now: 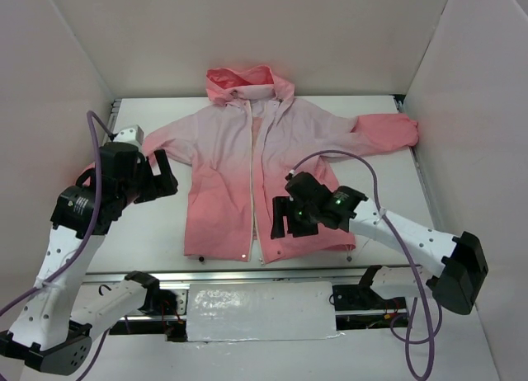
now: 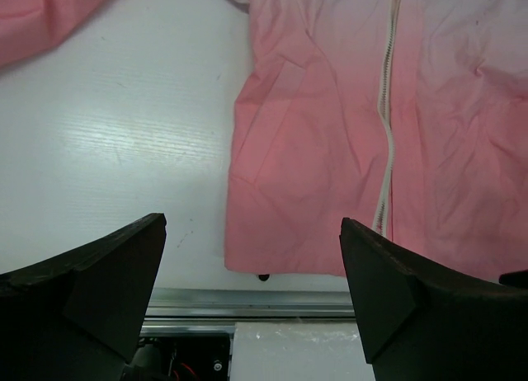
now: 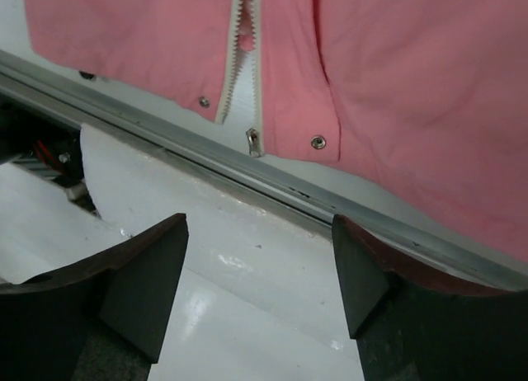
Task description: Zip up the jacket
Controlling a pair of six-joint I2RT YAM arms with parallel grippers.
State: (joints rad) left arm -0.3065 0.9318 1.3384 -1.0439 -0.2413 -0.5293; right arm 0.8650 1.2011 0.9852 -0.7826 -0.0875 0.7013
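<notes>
Approaching stage: the jacket lies open on the bench. Right tool (jaws spread) hovers at the jacket's hem, near the slider; left tool, also spread, waits left of the jacket. Next, probably: join the zipper ends.

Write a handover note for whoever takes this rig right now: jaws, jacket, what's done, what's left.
Left gripper: jaws open, empty, hovering over the table to the left of the jacket.
Right gripper: jaws open, empty, over the near hem, with the zipper's bottom end in its wrist view.
Jacket: laid flat, hood at the far side, hem along the near edge.
Zipper: teeth apart at the hem; the slider sits at the bottom of one side.
Done: nothing zipped yet.
Left: join the two bottom ends, then pull the slider up toward the hood.
</notes>
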